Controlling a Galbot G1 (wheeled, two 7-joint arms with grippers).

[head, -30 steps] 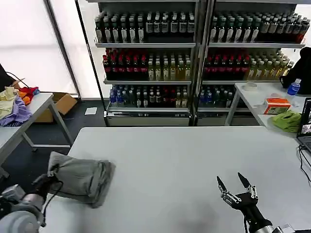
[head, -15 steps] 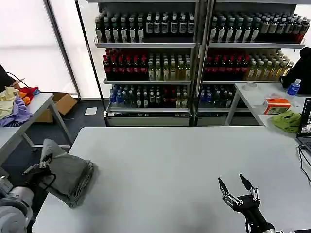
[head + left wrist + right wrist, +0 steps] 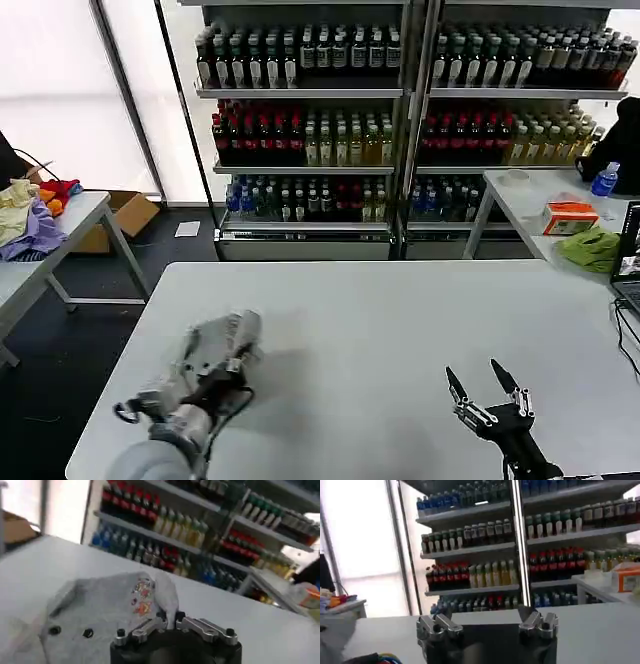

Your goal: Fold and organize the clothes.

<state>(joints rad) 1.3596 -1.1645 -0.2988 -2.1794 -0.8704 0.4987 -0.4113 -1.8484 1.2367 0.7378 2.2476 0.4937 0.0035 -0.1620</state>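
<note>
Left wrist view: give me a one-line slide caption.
Left claw shut on a bundled light grey cotton shirt with a small multicoloured chest print, above the white table.

The folded light grey cotton shirt (image 3: 222, 345) is partly covered by the left gripper (image 3: 205, 385), so its lower edge cannot be made out. At the left wrist, the shirt's (image 3: 107, 605) multicoloured chest print (image 3: 141, 596) is too blurred to read. The right gripper's (image 3: 487, 388) arm is cut off by the bottom edge.
</note>
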